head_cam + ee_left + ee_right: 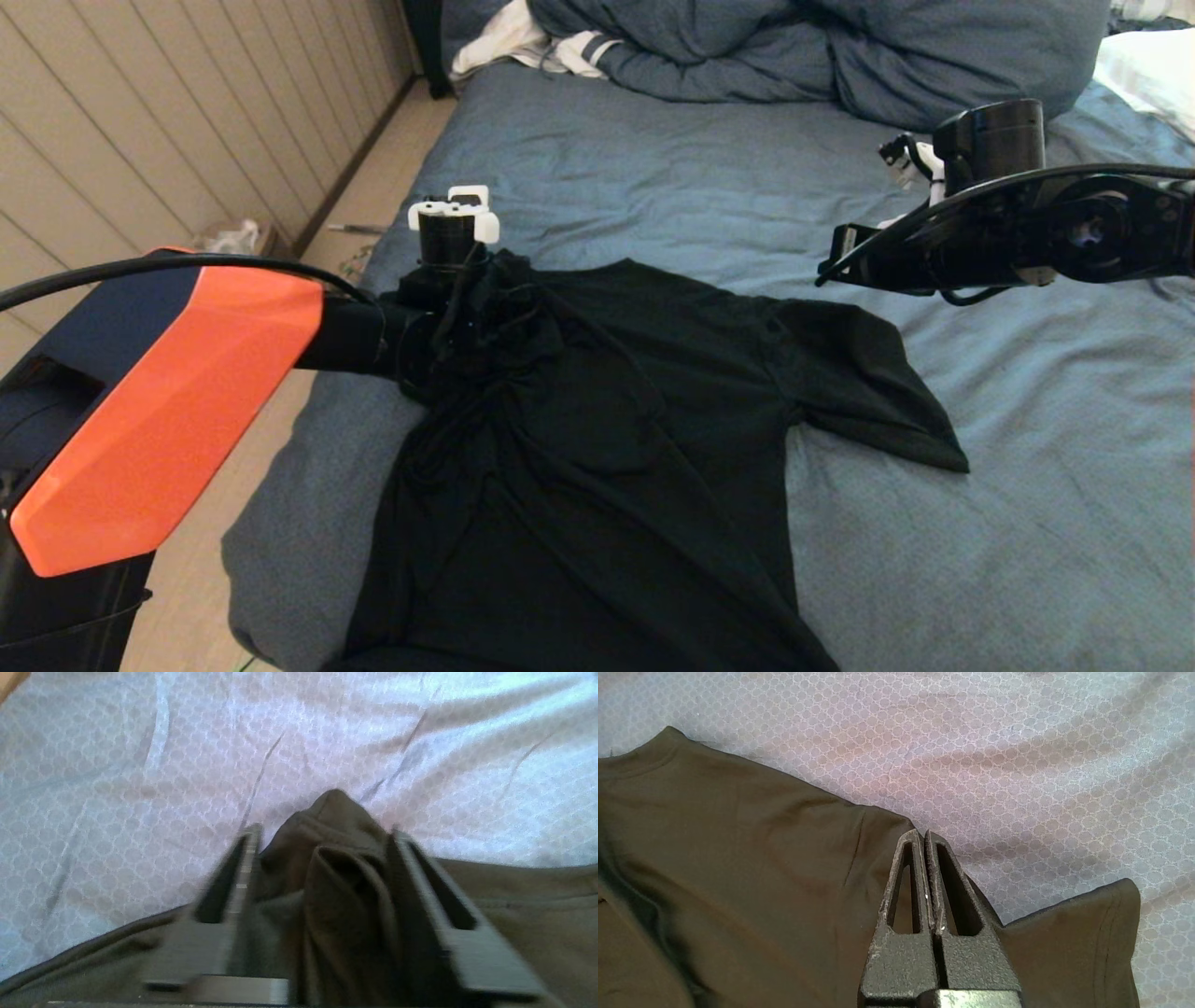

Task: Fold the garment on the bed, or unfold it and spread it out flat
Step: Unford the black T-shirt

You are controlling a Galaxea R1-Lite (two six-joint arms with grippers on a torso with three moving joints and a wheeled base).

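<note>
The garment [607,448] lies plain black side up on the bed [980,523], towards its left edge, body running toward you — no print visible. Your left end effector [322,835] is at the shirt's far-left corner, where the fabric is bunched into a raised knot of folds. In the left wrist view its two fingers [233,877] stand part-way apart with a wad of black cloth filling the gap; whether they actually clamp it, you cannot tell. The right sleeve [878,392] is spread out flat on the sheet. Your right end effector [923,833] has its fingers pressed together, nothing between them — tips hanging over the shoulder seam near that sleeve, above the cloth. A bulky blue duvet [803,47] and white striped clothing [532,42] are piled at the far end of the bed, well apart from the shirt.
</note>
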